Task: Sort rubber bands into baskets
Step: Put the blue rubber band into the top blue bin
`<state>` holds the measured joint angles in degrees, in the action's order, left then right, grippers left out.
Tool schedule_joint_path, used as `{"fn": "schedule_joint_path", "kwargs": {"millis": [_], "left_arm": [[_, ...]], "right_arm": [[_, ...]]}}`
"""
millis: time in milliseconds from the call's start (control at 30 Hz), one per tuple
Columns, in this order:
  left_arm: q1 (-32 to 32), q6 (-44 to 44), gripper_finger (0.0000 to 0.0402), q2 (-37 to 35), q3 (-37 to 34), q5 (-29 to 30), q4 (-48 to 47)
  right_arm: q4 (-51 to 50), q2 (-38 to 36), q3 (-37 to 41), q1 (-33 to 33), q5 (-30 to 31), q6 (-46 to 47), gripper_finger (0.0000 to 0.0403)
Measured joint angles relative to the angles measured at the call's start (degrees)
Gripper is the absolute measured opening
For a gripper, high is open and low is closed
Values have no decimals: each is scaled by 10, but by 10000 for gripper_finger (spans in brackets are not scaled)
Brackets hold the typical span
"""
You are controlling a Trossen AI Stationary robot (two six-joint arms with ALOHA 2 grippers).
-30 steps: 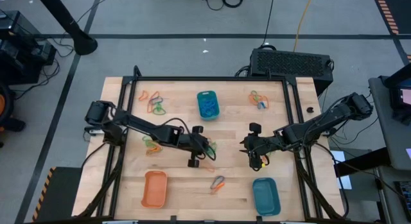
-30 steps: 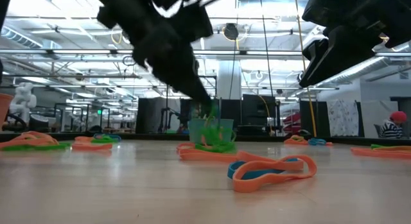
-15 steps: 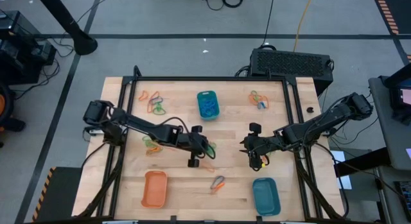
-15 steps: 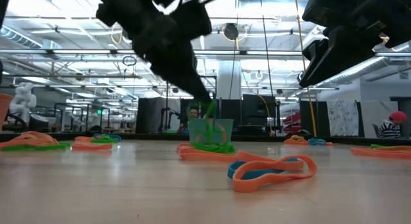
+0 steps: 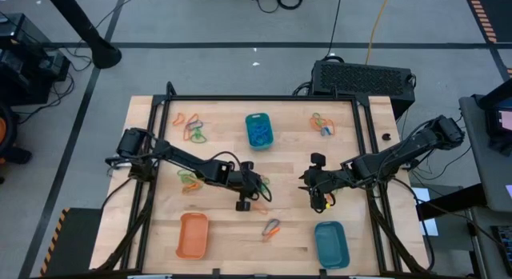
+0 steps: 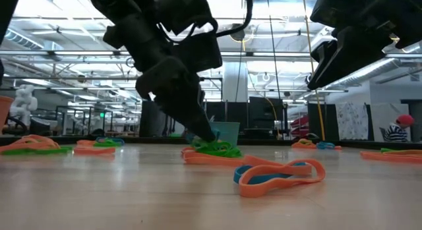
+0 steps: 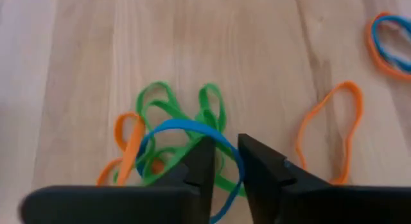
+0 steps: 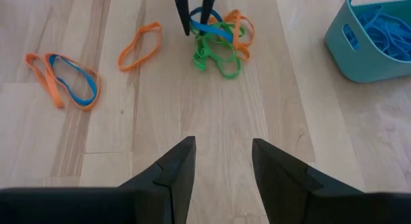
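My left gripper (image 7: 225,161) stands fingers narrow on the wooden tabletop (image 7: 192,44), straddling the thin blue rubber band (image 7: 168,129) of the green-and-orange tangle lying just ahead, while my right gripper (image 8: 221,163), parted and empty, hangs farther off.

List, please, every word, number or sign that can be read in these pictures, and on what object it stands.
None can be read.
The baskets, the rubber bands and the table carry no text.
Hazard stripes on the floor are only a pattern.
A small green light in the room behind is too small to read.
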<state>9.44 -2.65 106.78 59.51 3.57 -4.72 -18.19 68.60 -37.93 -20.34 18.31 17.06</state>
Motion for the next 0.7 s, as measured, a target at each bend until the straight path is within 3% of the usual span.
{"fn": "schedule_joint_path", "kwargs": {"millis": [133, 300, 433, 567, 700], "left_arm": [[-7, 0, 114, 0, 0, -1, 0], [-12, 0, 116, 0, 0, -5, -4], [-16, 2, 82, 0, 0, -20, -5], [-18, 14, 19, 0, 2, -23, -14], [-18, 20, 9, 0, 33, -16, -72]], "right_arm": [[0, 0, 0, 0, 0, -1, 146], [0, 0, 0, 0, 0, -1, 146], [0, 0, 0, 0, 0, -2, 146], [0, 0, 0, 0, 0, -2, 146], [-1, 0, 0, 0, 0, -2, 146]]}}
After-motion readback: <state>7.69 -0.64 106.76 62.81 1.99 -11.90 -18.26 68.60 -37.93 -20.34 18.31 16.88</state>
